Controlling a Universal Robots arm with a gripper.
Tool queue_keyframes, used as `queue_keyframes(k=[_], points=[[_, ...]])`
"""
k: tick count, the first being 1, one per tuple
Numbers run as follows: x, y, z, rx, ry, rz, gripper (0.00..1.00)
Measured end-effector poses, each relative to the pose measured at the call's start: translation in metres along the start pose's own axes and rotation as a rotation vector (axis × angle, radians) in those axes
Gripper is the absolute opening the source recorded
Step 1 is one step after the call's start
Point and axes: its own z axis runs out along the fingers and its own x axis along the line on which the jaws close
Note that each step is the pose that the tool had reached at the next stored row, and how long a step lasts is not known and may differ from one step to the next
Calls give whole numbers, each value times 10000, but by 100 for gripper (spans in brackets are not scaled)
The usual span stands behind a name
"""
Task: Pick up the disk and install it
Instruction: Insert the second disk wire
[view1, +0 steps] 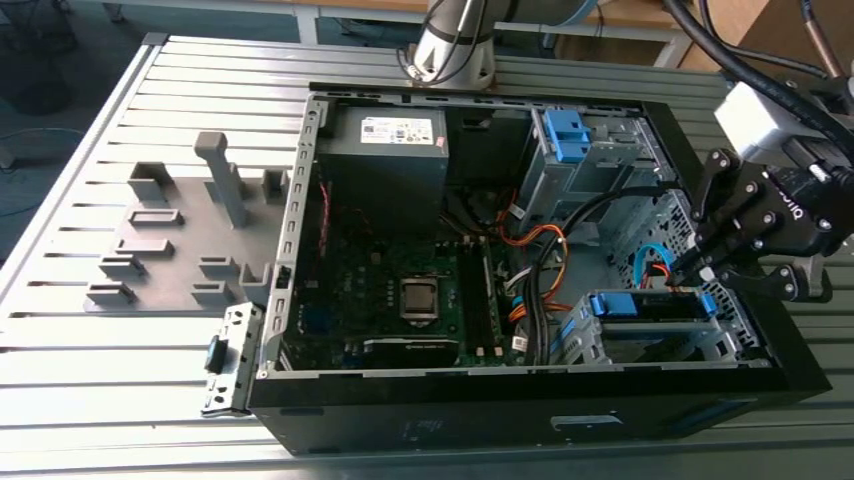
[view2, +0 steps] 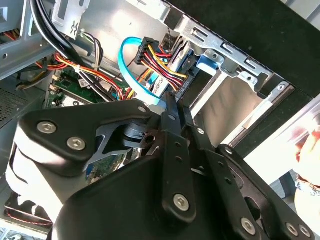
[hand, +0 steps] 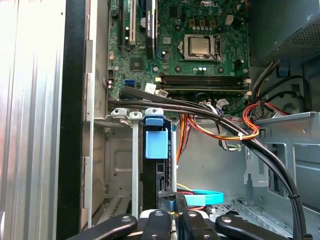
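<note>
The disk, a silver-grey hard drive in a bright blue plastic carrier (view1: 647, 305), sits on edge in the silver metal drive cage (view1: 598, 345) at a front corner of the open black computer case (view1: 534, 425). In the first wrist view its blue tab (hand: 156, 142) faces the green motherboard (hand: 200, 30). The black claw (view1: 683, 272) is pressed nearly together, its tips at the disk's cabled end (view2: 162, 82); whether they nip the edge I cannot tell. The case lies on a slatted grey metal counter (view1: 107, 330).
</note>
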Motion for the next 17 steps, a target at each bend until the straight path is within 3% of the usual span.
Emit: queue_keyframes(k=[6, 17], points=[[3, 39, 13, 0, -1, 0, 16], [14, 29, 153, 0, 9, -2, 16]])
